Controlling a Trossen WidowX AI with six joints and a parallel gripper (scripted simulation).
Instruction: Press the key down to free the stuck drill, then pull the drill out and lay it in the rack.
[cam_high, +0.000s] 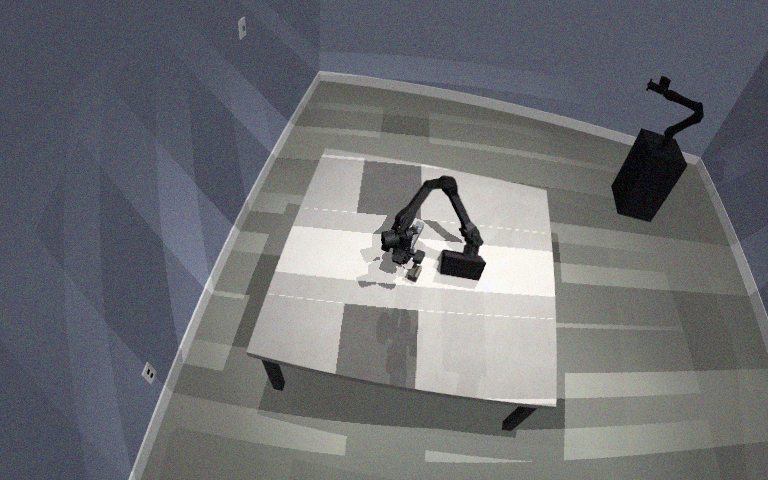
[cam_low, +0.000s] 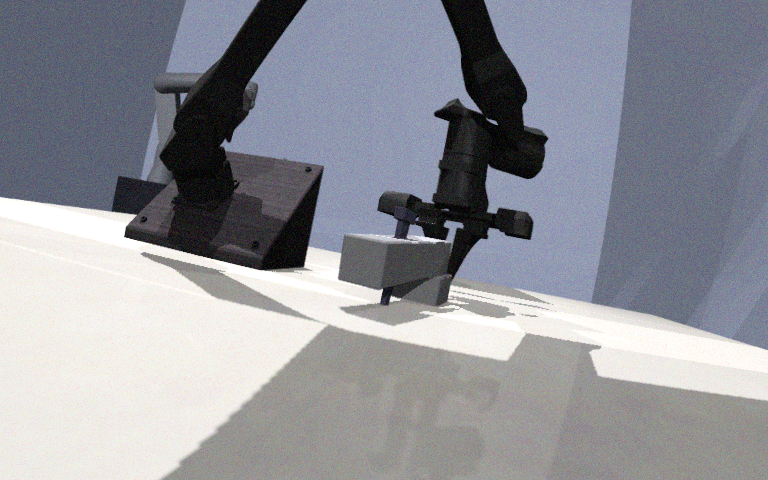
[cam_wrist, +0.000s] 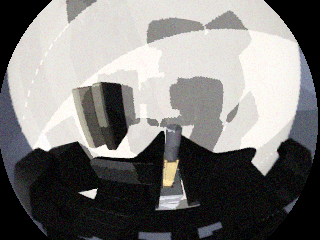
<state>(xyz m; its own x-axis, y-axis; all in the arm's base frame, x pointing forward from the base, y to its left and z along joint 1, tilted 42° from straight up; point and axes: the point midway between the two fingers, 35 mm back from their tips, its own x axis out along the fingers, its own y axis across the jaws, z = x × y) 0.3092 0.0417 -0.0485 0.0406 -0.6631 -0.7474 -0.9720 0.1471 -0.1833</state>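
Observation:
A pale grey block (cam_low: 364, 261) (cam_wrist: 171, 200) stands on the table beside the gripper, raised at its near end in the exterior view. A dark blue key (cam_low: 402, 226) passes down through it, its head above the top face and its lower end showing below. The drill, a grey cylinder with a yellow band (cam_wrist: 170, 172), points out of the block's end. My gripper (cam_wrist: 167, 134) (cam_low: 451, 272) is shut on the drill, with a finger on each side. A grey and black grooved rack (cam_wrist: 102, 117) (cam_high: 414, 273) lies to the left of the drill in the wrist view.
The arm's dark slanted base (cam_high: 462, 266) (cam_low: 266, 198) stands on the white table (cam_high: 487, 356), to the right of the rack in the top view. A black pedestal with another arm (cam_high: 648, 175) stands off the table.

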